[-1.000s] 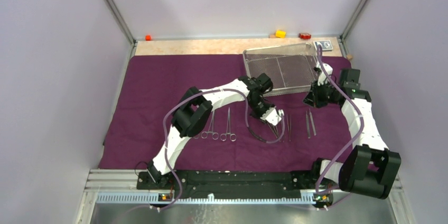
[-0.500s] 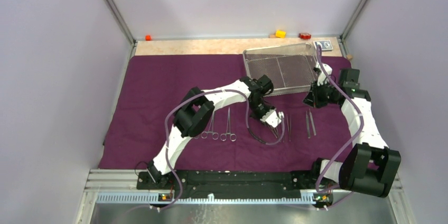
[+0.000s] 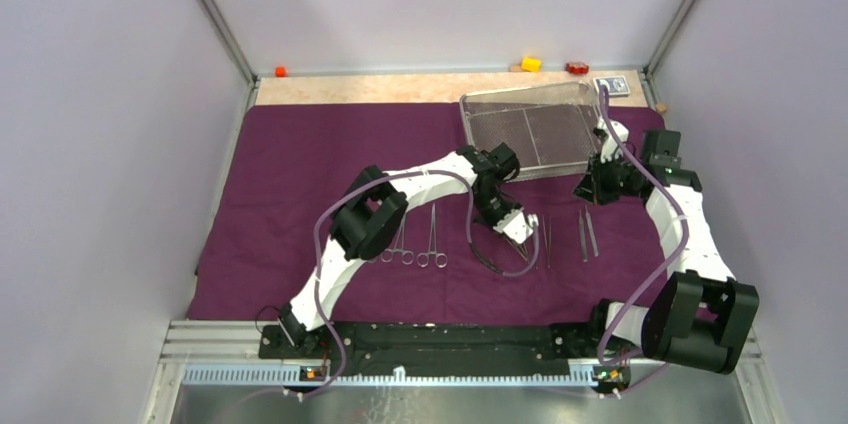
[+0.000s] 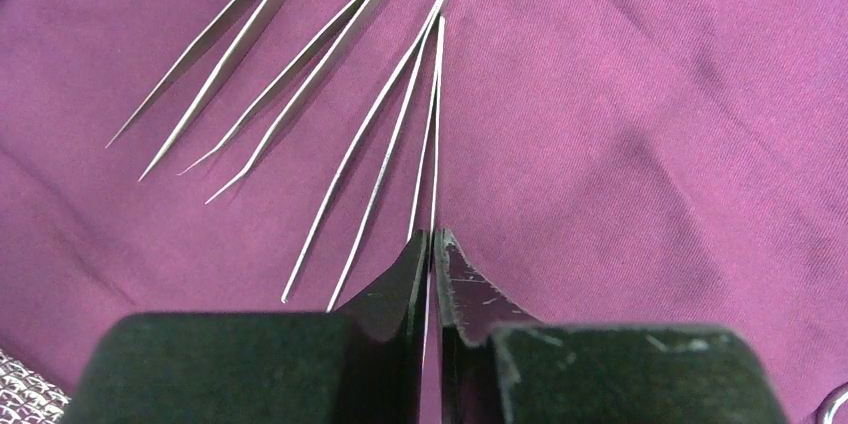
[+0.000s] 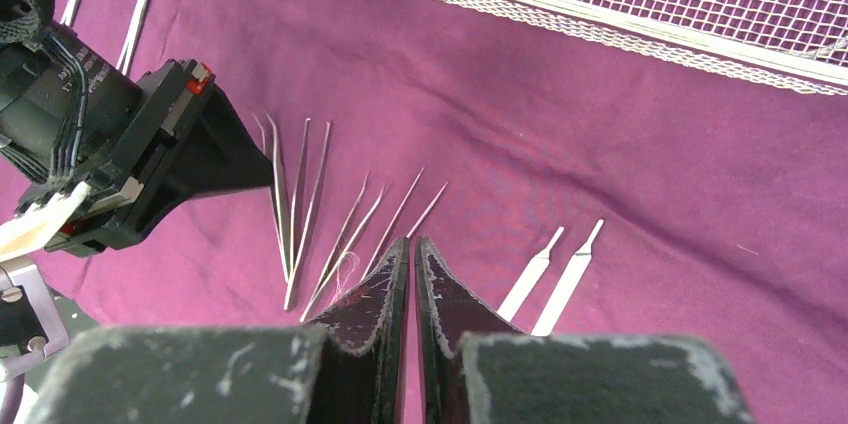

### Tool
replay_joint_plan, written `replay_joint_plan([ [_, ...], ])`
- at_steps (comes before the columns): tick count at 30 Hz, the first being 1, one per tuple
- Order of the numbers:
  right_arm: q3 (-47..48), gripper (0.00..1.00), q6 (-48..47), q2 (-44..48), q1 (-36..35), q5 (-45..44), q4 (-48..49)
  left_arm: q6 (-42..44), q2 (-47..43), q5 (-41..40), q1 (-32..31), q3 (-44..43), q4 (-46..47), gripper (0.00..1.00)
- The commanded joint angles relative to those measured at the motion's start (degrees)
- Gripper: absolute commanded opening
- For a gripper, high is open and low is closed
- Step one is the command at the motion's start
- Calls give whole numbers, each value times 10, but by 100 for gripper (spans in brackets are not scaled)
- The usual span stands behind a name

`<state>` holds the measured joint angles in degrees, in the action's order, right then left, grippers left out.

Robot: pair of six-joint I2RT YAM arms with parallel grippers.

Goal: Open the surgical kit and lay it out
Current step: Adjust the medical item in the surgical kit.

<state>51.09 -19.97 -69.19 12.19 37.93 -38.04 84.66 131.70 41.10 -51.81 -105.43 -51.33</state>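
A dark purple cloth (image 3: 300, 164) lay spread flat over most of the table, reaching well out to the left of the tray. An orange block (image 3: 280, 71) sat off the cloth on the far strip of bare wood, well to the left of the tray.

Slim ring-handled steel clamps (image 3: 432, 244) lay on the cloth nearer the arm bases than the tray and to its left. They were side by side, with their rings toward the bases.

The left gripper (image 4: 432, 239) was low over the cloth, on the near side of the tray. Its fingers were clenched on a thin pair of tweezers (image 4: 434, 134), whose legs ran into the narrow slit between them. More tweezers (image 3: 586, 234) lay in a row just right of that pair, all on the cloth and on the near side of the tray.

The tray (image 3: 520, 94), rectangular silver wire mesh, sat on the far right part of the cloth, slightly turned. Inside, only its mesh floor and dividing bars showed.

A yellow block (image 3: 531, 64) and a red block (image 3: 577, 68) sat just beyond the tray, with a blue-white card packet (image 3: 613, 85) at its far right corner.

The right gripper (image 5: 412, 244) hung over the cloth by the tray's near right corner. Its fingers were pressed together, holding nothing.
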Motion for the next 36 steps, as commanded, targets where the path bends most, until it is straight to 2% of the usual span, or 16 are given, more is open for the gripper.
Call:
replay_joint_plan([
  [1,7,4,-10,-3,6,19,2,29,9,-2,-6,-33,-32,10],
  [6,8,4,-11,-6,6,20,1,61,14,-10,-8,-43,-54,5],
  [8,8,4,-11,-6,6,20,1,76,16,-17,-10,-45,-63,0],
  [21,8,4,-10,-11,6,19,3,169,16,-49,-14,-48,-108,0],
  [36,9,4,-10,-15,6,18,1,282,48,-83,-13,-112,-211,0],
])
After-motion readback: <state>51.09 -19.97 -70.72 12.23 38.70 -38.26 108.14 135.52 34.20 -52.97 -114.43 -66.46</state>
